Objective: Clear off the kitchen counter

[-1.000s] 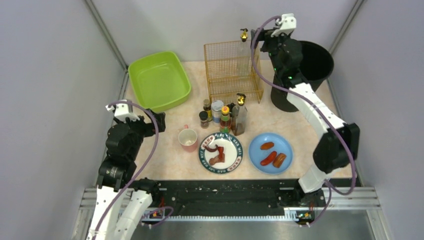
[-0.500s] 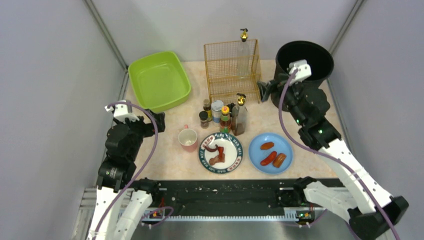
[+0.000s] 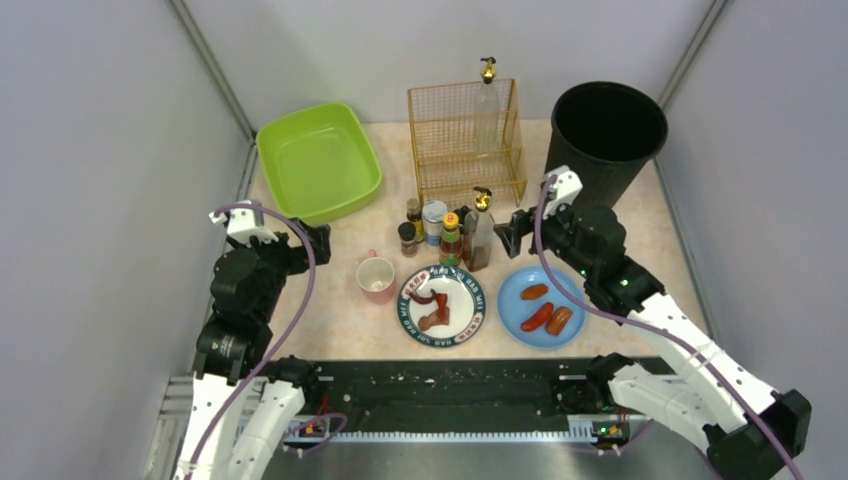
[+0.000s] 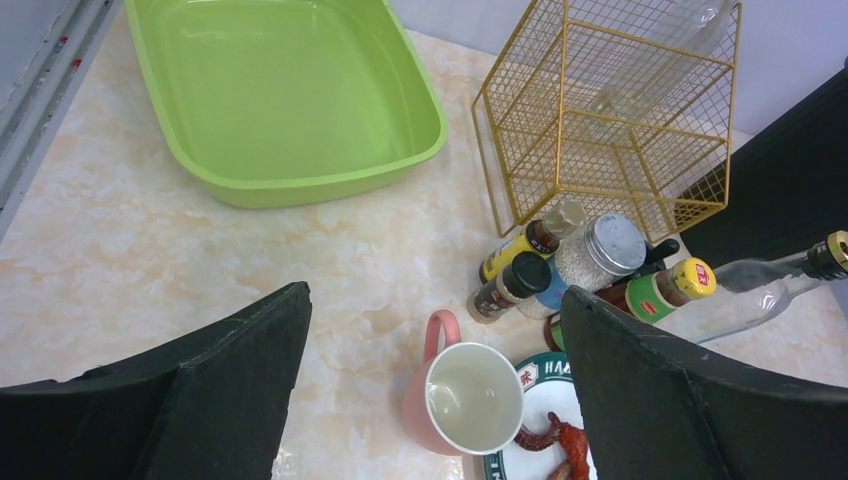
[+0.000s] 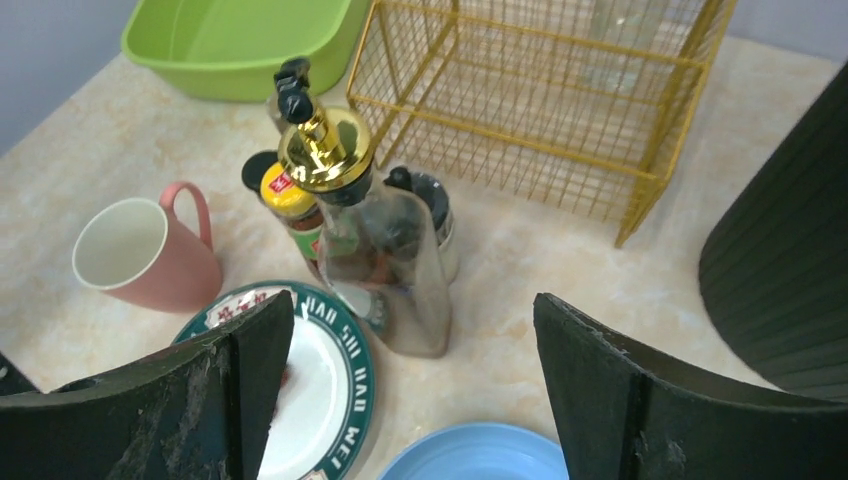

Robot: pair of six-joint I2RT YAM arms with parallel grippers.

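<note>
Here the right pincer (image 3: 511, 232) has swung down from the top of the gold wire rack (image 3: 465, 135), at 12 o'clock, to the middle of the worktop (image 3: 335, 335). Its jaws are wide and empty, and it now faces the gold-capped oil bottle (image 3: 480, 238) from 3 o'clock, near but apart. A clear dispenser bottle (image 3: 487, 100) stands in the rack, so we judge one item stowed and the oil bottle next. The left pincer (image 3: 318, 240), likewise spread wide and holding nothing, hangs unmoved at 9 o'clock, near the pink mug (image 3: 376, 278).

The worktop, pale speckled marble, lies between the arm bases at 6 o'clock and the back wall. It still carries the spice jars (image 3: 424, 225), a patterned plate (image 3: 479, 318) of scraps, a blue plate (image 3: 576, 296) with three sausages (image 3: 540, 315), a green basin (image 3: 318, 160) at 11 o'clock and a black bin (image 3: 605, 130) at 1 o'clock. Plain grey walls close three sides.
</note>
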